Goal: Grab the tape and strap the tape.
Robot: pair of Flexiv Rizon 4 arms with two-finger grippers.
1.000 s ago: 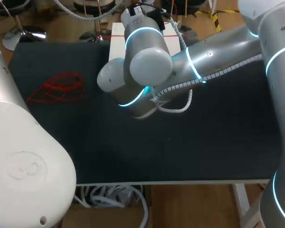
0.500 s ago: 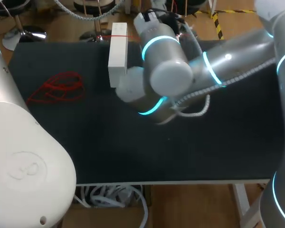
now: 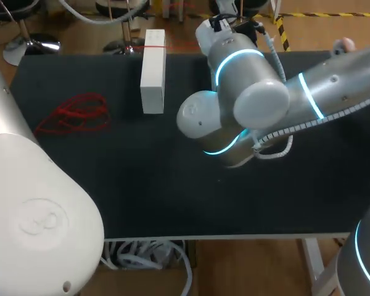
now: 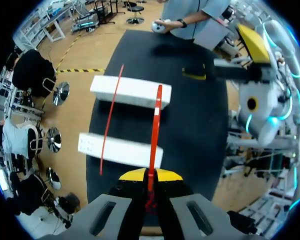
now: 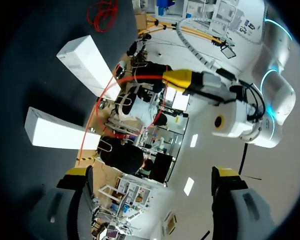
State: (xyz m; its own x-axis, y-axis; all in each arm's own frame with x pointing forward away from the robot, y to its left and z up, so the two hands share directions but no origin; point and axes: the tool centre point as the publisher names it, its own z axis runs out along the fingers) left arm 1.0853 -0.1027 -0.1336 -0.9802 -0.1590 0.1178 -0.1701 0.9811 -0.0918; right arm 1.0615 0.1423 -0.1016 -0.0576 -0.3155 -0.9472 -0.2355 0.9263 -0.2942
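A red tape (image 4: 154,131) runs taut from my left gripper (image 4: 150,176), which is shut on it, over two long white boxes (image 4: 130,91) (image 4: 119,150) lying side by side on the black table. A thinner strand of the tape (image 4: 109,122) crosses both boxes beside it. In the right wrist view the same boxes (image 5: 87,67) (image 5: 55,132) lie ahead, and the left gripper (image 5: 177,79) holds the red loop (image 5: 115,82) above them. My right gripper (image 5: 151,172) is open, its fingers wide apart with nothing between them. In the head view one box (image 3: 152,71) shows; my right arm (image 3: 240,92) hides its own gripper.
A loose pile of red tape (image 3: 74,114) lies on the table's left part, also visible far off past the boxes (image 5: 102,12). My left arm's white casing (image 3: 31,203) fills the near left corner. The black table top (image 3: 172,197) is bare at the front.
My right arm has swung to the right, uncovering the white box at the back. Its gripper has gone from shut to wide open. The left gripper kept its hold.
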